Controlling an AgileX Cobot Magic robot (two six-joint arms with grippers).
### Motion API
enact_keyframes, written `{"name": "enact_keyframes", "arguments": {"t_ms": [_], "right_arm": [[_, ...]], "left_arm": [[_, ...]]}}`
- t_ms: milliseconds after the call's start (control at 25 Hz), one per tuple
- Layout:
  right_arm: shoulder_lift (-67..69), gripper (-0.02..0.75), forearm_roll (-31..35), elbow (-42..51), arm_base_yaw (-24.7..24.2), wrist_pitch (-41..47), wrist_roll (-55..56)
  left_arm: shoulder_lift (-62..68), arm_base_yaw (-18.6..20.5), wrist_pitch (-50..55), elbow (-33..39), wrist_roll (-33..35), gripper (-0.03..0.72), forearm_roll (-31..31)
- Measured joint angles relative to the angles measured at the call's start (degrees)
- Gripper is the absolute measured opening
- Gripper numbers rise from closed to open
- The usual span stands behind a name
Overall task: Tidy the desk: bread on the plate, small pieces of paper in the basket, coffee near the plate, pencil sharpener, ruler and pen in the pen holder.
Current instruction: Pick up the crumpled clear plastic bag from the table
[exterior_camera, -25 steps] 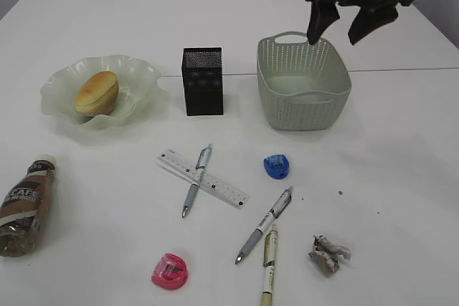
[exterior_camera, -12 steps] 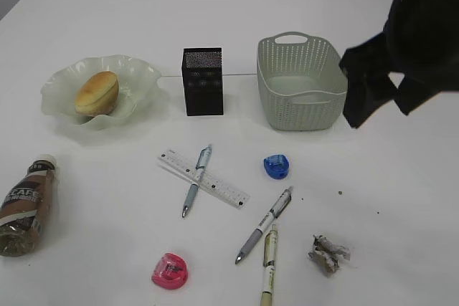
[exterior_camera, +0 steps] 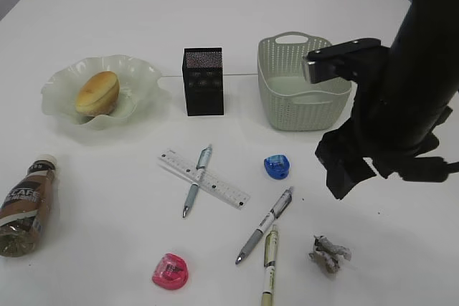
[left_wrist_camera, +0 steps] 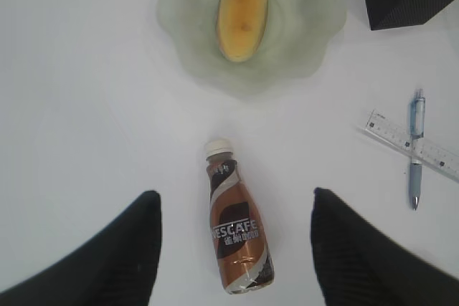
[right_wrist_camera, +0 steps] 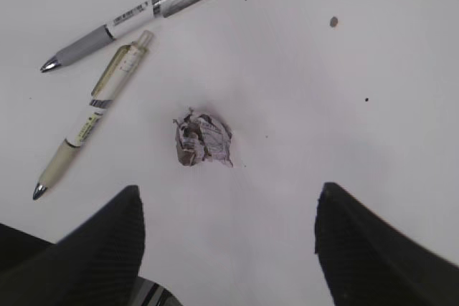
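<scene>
**Right arm over the paper scrap**

I am watching the right gripper (right_wrist_camera: pixel 226 249) hanging jaws apart, empty, above the crumpled paper (right_wrist_camera: pixel 203 140); two pens lying at its 10 o'clock. Left gripper (left_wrist_camera: pixel 233 249) gaping over the coffee bottle (left_wrist_camera: pixel 237 238) (bread (left_wrist_camera: pixel 242 8) sitting on the plate (left_wrist_camera: pixel 315 26), 12 o'clock).

The white table (exterior_camera: pixel 107 12) bears plate (exterior_camera: pixel 140 77), holder (exterior_camera: pixel 203 82) and basket (exterior_camera: pixel 301 98) far; bottle (exterior_camera: pixel 25 206) left; ruler (exterior_camera: pixel 204 178), pens (exterior_camera: pixel 266 225), sharpeners (exterior_camera: pixel 276 167) and paper (exterior_camera: pixel 328 254) near.
</scene>
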Motion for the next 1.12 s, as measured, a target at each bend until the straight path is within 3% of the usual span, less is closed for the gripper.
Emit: {"name": "enact_keyframes", "arguments": {"t_ms": [600, 1120], "right_arm": [[10.0, 0.544, 0.3, 4.3, 3.8, -9.4, -0.5], [13.6, 0.544, 0.4, 8.7, 3.9, -16.7, -0.7]], "left_arm": [[0.0, 0.0, 0.0, 0.0, 0.0, 0.475, 0.0], [0.0, 0.0, 0.0, 0.0, 0.0, 0.475, -1.0]]}}
